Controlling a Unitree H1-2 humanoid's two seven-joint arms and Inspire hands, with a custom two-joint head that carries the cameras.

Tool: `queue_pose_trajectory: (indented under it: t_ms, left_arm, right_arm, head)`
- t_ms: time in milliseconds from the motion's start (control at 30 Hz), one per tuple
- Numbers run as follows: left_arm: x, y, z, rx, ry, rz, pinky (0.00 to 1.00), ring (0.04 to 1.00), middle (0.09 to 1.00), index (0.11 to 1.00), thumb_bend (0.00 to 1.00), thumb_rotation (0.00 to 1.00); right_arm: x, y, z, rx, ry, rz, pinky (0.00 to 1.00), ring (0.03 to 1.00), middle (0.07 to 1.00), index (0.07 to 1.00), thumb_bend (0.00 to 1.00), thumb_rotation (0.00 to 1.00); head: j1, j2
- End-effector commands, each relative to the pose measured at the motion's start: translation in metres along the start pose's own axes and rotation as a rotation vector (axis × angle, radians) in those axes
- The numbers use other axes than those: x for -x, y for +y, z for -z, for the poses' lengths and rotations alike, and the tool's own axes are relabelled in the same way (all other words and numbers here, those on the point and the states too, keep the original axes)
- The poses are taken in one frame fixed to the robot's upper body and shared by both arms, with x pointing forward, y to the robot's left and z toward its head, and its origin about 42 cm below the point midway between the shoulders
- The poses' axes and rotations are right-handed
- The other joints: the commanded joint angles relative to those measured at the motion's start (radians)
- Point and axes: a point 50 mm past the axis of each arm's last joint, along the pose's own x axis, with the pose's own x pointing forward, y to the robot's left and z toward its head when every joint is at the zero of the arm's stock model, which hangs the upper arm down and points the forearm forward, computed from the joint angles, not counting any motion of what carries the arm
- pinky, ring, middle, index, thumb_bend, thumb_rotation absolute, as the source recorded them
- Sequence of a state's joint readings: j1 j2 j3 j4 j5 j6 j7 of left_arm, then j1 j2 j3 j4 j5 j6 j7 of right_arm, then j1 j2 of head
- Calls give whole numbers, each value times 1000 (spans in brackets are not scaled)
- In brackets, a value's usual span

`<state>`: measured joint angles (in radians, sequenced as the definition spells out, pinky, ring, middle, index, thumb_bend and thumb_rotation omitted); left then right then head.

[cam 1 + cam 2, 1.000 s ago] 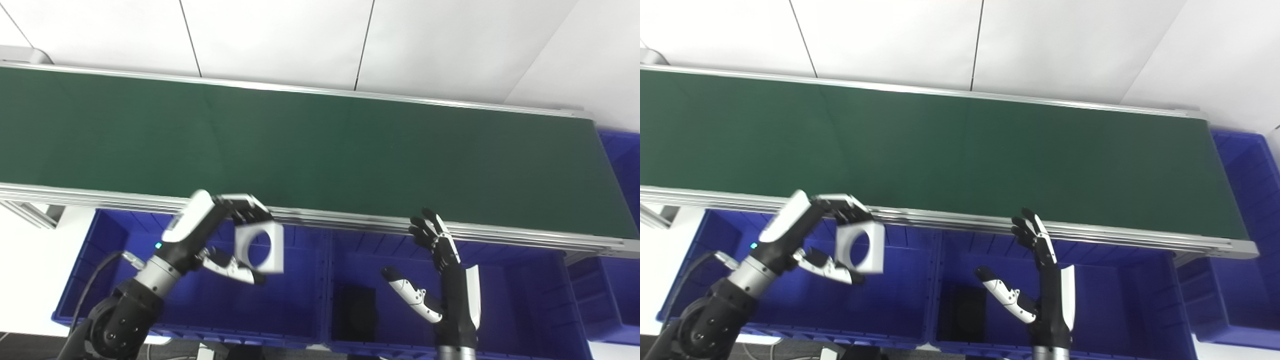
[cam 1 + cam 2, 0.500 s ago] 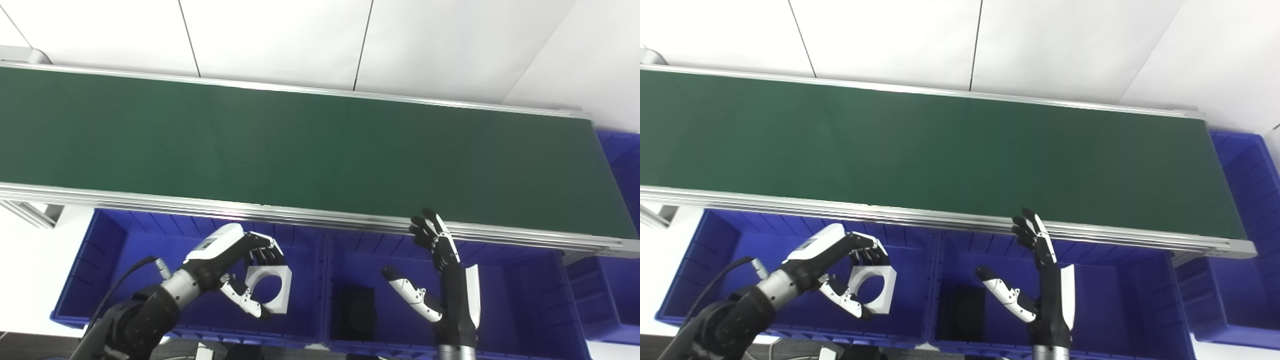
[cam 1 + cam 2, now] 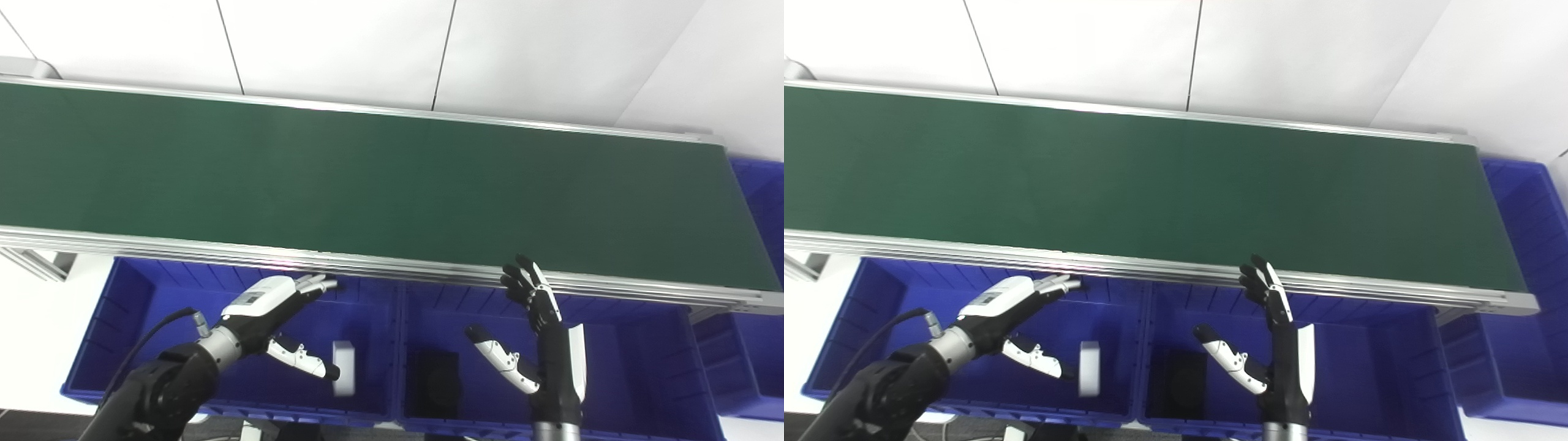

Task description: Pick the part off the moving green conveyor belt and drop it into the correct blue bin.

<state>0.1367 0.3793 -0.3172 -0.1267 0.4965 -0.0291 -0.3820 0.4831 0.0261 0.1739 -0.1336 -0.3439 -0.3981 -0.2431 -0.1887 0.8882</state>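
The white square part (image 3: 343, 367) with a round hole is inside the left blue bin (image 3: 141, 294), seen edge-on and blurred, apart from my hand. My left hand (image 3: 275, 306) is open over that bin, fingers stretched toward the belt's near rail, thumb just left of the part. My right hand (image 3: 539, 331) is open and empty, fingers upright over the middle blue bin (image 3: 637, 343). The green conveyor belt (image 3: 380, 177) carries no part in view.
A black part (image 3: 436, 383) lies in the middle bin near its left wall. Another blue bin (image 3: 1525, 245) stands at the belt's right end. The belt's aluminium rail (image 3: 429, 269) runs just above the bins. White wall panels are behind.
My left hand has opened and let go of the white part, which has dropped lower in the left bin and turned edge-on. The right hand has not moved.
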Motion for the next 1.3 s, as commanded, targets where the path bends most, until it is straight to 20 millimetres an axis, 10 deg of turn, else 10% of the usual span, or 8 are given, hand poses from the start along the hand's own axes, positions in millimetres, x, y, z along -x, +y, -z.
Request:
queue_pose_trajectory:
  t_ms: [0, 367, 1267]
  left_arm:
    - [8, 1, -12, 144, -100, -69, 839, 962, 979, 924, 965, 488]
    - [5, -37, -38, 791, -388, -272, 869, 881, 901, 921, 956, 431]
    - [5, -53, -23, 676, -381, -468, 858, 895, 897, 875, 914, 393]
  right_arm:
    - [0, 2, -6, -15, -40, -12, 774, 805, 836, 897, 717, 505]
    - [3, 2, -9, 4, -17, -47, 761, 797, 833, 891, 717, 502]
    - [7, 4, -9, -13, 16, -65, 775, 812, 838, 896, 713, 501]
  head:
    - [-7, -2]
    - [-20, -15]
    - [-17, -30]
